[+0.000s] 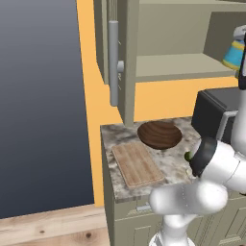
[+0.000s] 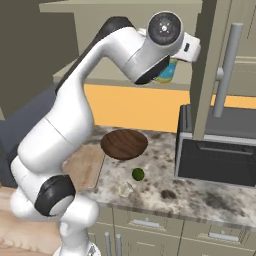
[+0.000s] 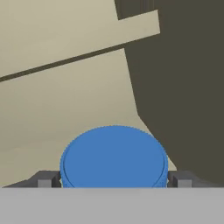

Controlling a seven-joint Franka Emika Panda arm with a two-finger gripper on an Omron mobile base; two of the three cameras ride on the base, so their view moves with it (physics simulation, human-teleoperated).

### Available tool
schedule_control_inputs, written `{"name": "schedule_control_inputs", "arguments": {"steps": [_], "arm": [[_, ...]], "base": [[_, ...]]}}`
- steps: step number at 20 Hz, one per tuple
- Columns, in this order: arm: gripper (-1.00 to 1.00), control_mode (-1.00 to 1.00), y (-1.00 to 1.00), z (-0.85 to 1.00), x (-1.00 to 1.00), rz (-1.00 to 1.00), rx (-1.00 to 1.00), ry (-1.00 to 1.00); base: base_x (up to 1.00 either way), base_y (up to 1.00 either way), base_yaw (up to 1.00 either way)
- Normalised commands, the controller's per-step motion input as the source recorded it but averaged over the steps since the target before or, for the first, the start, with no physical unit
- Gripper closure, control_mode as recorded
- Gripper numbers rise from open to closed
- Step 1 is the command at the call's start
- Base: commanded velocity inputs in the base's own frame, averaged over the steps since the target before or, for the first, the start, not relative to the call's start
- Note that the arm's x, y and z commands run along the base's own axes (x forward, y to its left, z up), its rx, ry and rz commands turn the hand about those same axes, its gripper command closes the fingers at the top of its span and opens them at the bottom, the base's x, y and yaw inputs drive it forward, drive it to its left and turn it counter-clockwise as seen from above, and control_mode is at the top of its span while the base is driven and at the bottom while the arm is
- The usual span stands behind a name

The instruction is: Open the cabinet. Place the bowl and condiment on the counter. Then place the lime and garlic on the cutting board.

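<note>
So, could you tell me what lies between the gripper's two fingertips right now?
The condiment does: in the hand view its blue body sits between the gripper's fingertips, both pressing on it, inside the cabinet.

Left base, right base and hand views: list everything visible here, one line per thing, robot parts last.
cabinet: one, olive-grey, on the wall above the counter, doors open, long grey bar handles.
condiment: one, blue with a yellow band, on the lower cabinet shelf, right end; in the hand view its blue top sits between the fingers.
bowl: one, dark brown wood, on the counter behind the cutting board.
cutting board: one, light-brown wood, at the counter's left end, nothing on it.
lime: one, dark green, on the counter.
garlic: one, whitish, on the counter near the lime.
black appliance: one, on the counter's right.
counter: one, speckled grey-brown.
gripper: one, fingers dark, closed on either side of the condiment.
</note>
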Motion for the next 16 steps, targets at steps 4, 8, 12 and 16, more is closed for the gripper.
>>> {"name": "schedule_control_inputs", "arguments": {"steps": [4,8,12,16], "arm": [[1.0,-1.0,0.0,0.0,-1.0,0.01,0.0,-0.1],[1.0,-1.0,0.0,0.0,-1.0,0.01,0.0,-0.05],[1.0,-1.0,0.03,-0.16,-0.9,0.0,0.0,-0.01],[1.0,-1.0,0.28,-0.38,-0.47,0.0,-0.03,0.01]], "base": [[0.0,0.0,0.0],[0.0,0.0,0.0],[0.0,0.0,0.0],[0.0,0.0,0.0]]}}
